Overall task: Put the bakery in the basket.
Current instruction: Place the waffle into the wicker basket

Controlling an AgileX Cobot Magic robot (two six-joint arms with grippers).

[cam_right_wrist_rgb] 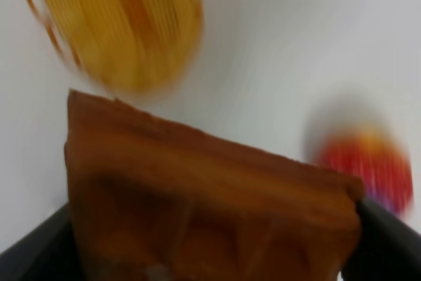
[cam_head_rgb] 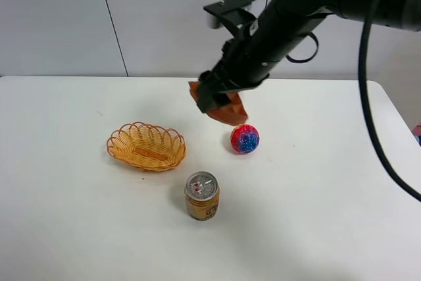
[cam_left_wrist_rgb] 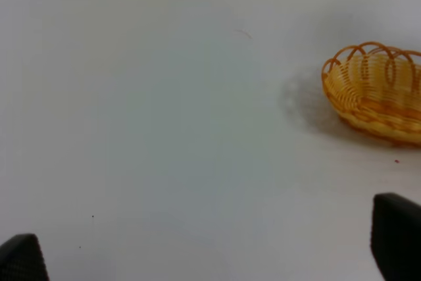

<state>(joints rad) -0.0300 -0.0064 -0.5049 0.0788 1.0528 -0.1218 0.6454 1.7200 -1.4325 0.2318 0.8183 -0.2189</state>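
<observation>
Hanging clear of the white table, the bakery is pinched between the dark fingers of the right gripper, which is carried on a black arm reaching in from the upper right of the high view. The orange-brown wedge is held in the air, above and to the right of the basket and just up-left of the red-and-blue speckled ball. In the right wrist view the wedge is seen filling the lower part of the picture, with a finger pressed against each side, while basket and ball are blurred beyond it. A gold drink can is stood upright in front, between basket and ball but nearer the camera. The left gripper is shown only in its own wrist view, its fingertips spread wide over bare table with nothing between them, and the basket's looped rim is seen off to one side.
</observation>
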